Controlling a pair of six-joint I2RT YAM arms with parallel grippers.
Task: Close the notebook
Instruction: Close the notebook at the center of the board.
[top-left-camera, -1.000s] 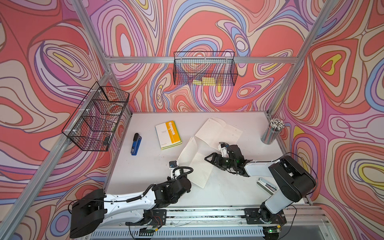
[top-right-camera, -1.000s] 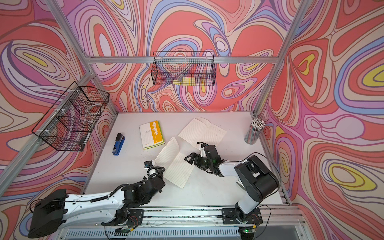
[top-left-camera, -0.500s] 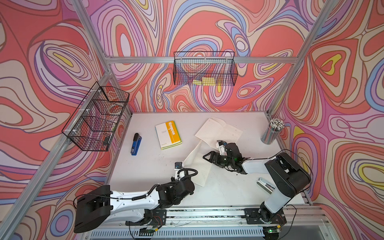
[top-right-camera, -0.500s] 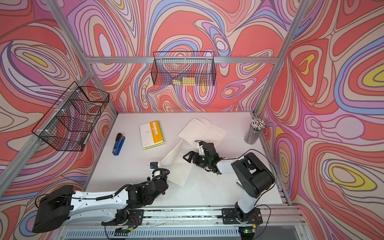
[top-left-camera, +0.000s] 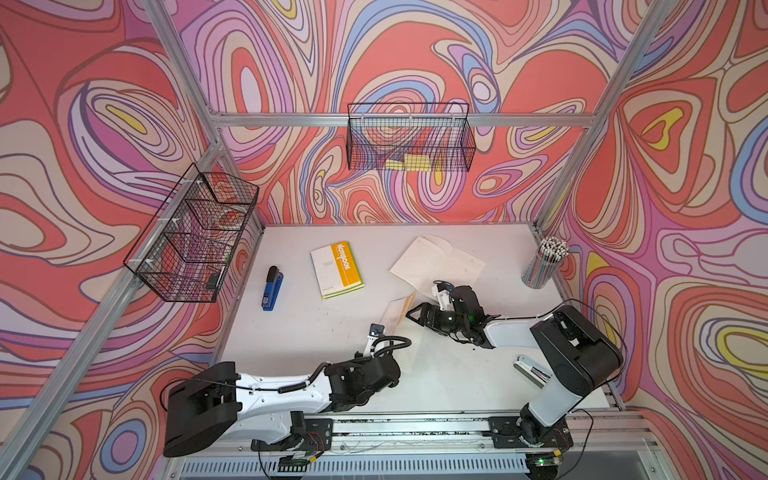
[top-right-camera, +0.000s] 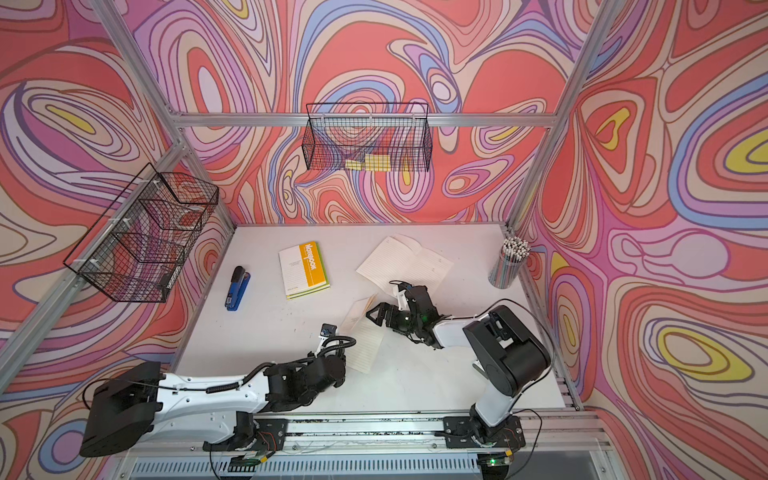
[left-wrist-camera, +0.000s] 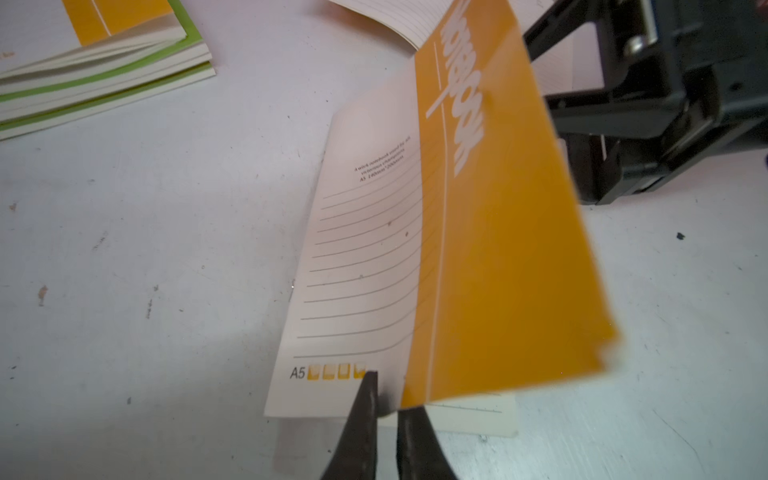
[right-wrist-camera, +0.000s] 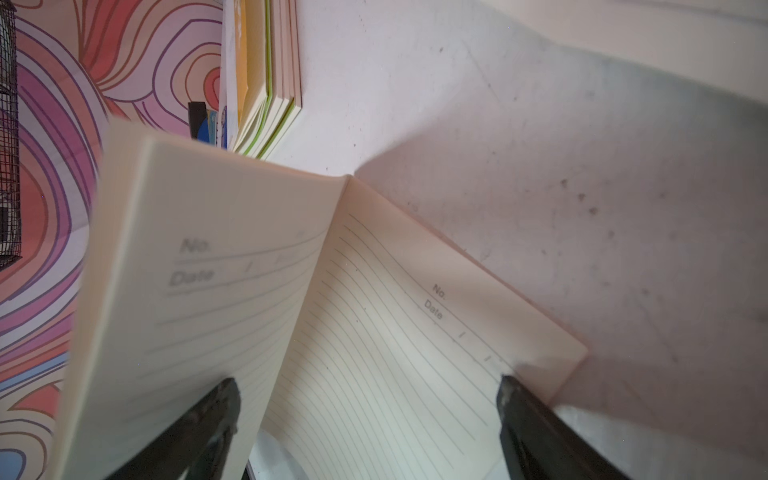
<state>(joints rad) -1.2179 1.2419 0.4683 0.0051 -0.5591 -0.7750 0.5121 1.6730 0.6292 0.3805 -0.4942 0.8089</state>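
The notebook (top-left-camera: 406, 347) lies open at the table's middle, one half flat. Its other half (top-left-camera: 400, 309), with the orange and white cover (left-wrist-camera: 478, 249), stands up steeply. In the left wrist view my left gripper (left-wrist-camera: 390, 392) sits at the cover's lower edge, its fingertips (left-wrist-camera: 368, 399) a narrow gap apart with that edge between them. My right gripper (top-left-camera: 419, 313) is wide open over the lined pages (right-wrist-camera: 395, 332). One of its fingers (right-wrist-camera: 208, 415) rests against the raised half, the other finger (right-wrist-camera: 528, 415) near the flat page's edge.
A second open notebook (top-left-camera: 436, 266) lies behind. A stack of closed notebooks (top-left-camera: 336, 270) and a blue stapler (top-left-camera: 272, 286) lie to the left. A pencil cup (top-left-camera: 544, 266) stands at the back right. Wire baskets (top-left-camera: 195, 237) (top-left-camera: 409, 137) hang on the walls.
The notebook's left half has risen from a lower slant to standing steeply. My right gripper has stayed almost still beside it, and my left arm has moved right and forward under it.
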